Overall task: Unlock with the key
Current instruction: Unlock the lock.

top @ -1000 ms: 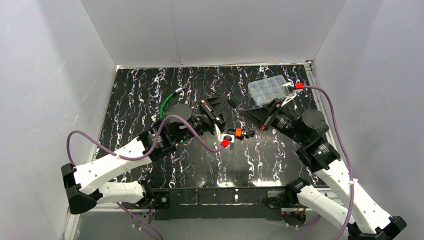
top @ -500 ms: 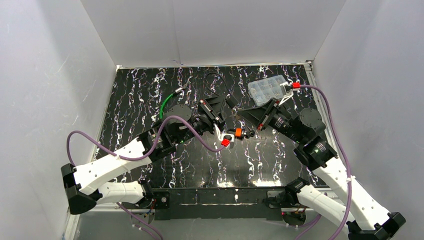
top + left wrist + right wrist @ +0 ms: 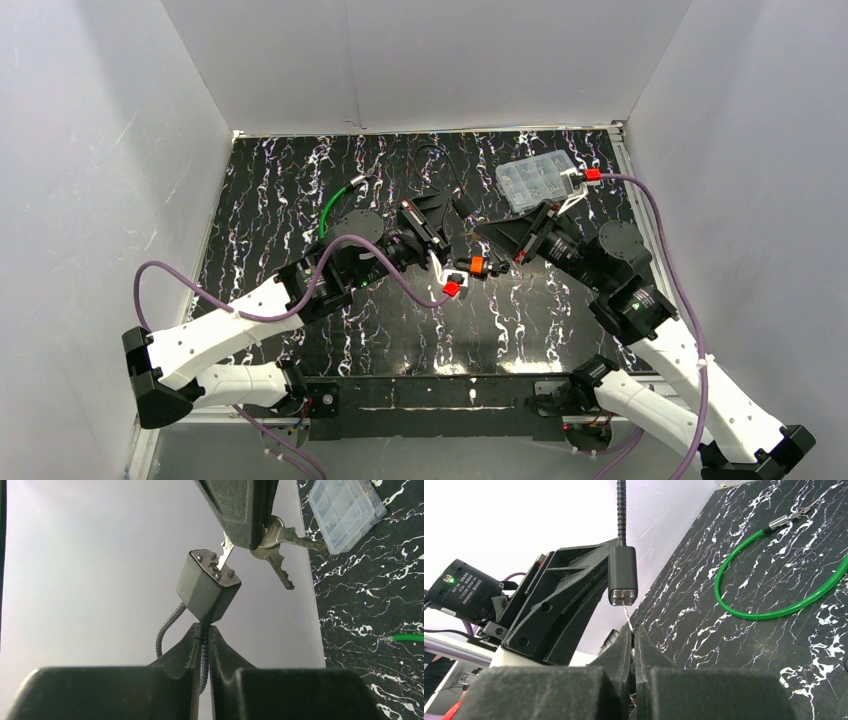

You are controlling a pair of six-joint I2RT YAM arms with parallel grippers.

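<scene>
L gripper (image 3: 201, 630) jaws closed tight on braided steel cable (image 3: 164, 627) just below black block-shaped lock (image 3: 207, 592), held in air over worktop (image 3: 280, 180) centre. R gripper (image 3: 633, 630) jaws pinched on silver metal key (image 3: 626, 614), tip in lock's keyhole.

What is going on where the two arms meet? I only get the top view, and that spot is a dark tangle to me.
Observer: The left wrist camera shows the left end effector shut on a braided metal cable, just below a small black lock.
Operator: And the other arm?
Observer: Its own camera shows the right end effector shut on a key, with the blade tip at the keyhole in the lock's end face.
Operator: Only one key?
Observer: No. From the left wrist I see two spare keys hanging off the same ring.
</scene>
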